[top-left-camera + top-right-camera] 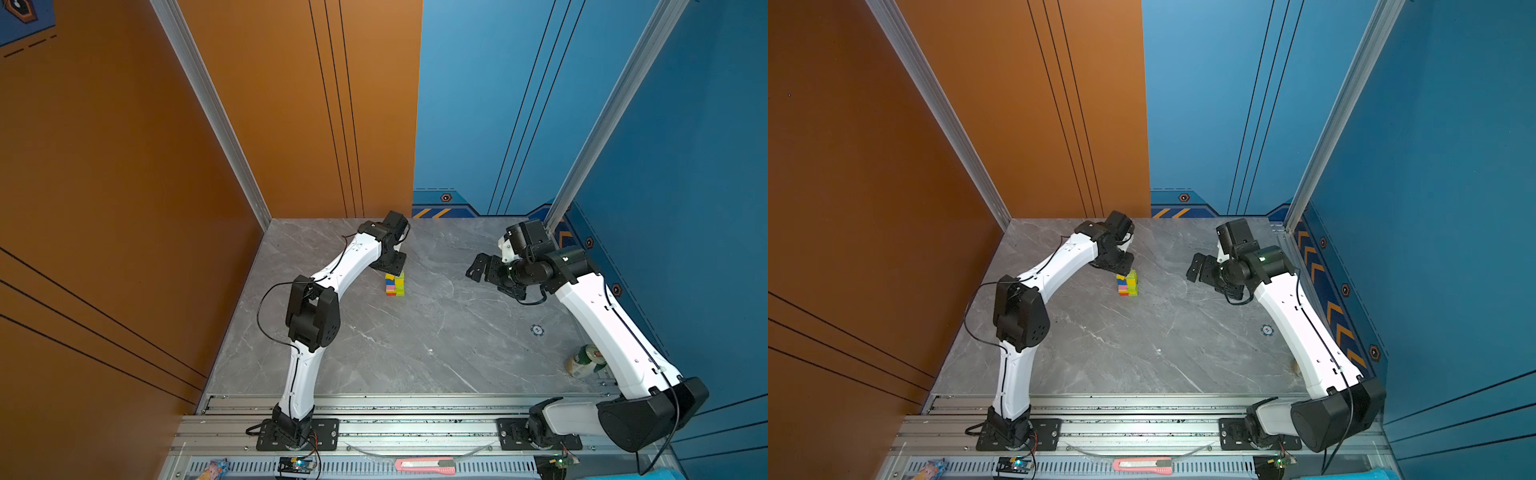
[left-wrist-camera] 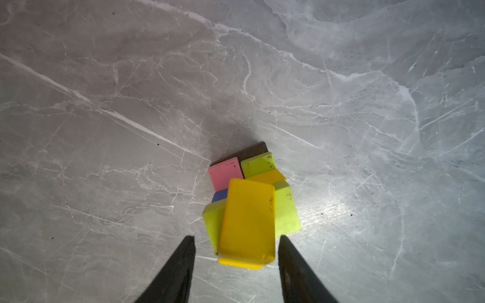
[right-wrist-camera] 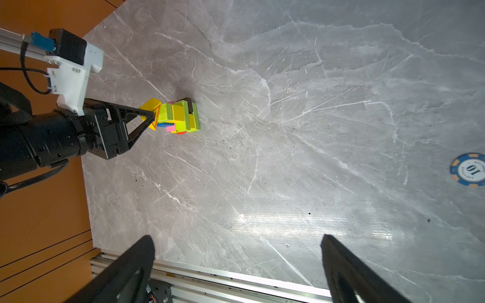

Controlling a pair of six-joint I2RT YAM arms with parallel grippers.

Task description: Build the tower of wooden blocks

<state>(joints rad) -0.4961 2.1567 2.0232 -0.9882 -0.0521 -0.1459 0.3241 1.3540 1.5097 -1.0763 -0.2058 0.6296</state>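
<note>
The tower (image 1: 395,284) (image 1: 1128,284) stands at the back middle of the grey marble table, a narrow stack of wood blocks in red, pink, blue, lime and yellow. A yellow triangular prism (image 3: 151,110) (image 2: 248,220) lies on top of it, over lime blocks (image 2: 286,210), a pink block (image 2: 225,174) and a brown one (image 2: 252,152). My left gripper (image 2: 236,237) (image 1: 392,266) hangs right over the tower. Its fingers straddle the prism with a small gap on each side. My right gripper (image 3: 236,236) (image 1: 482,270) is wide open and empty, off to the tower's right and above the table.
A small blue round disc (image 1: 537,330) (image 3: 468,169) lies on the table at the right. A green-and-white can (image 1: 584,360) stands by the right arm near the front edge. Aluminium rails (image 1: 374,405) run along the front, with a pink box cutter (image 1: 424,464) below them.
</note>
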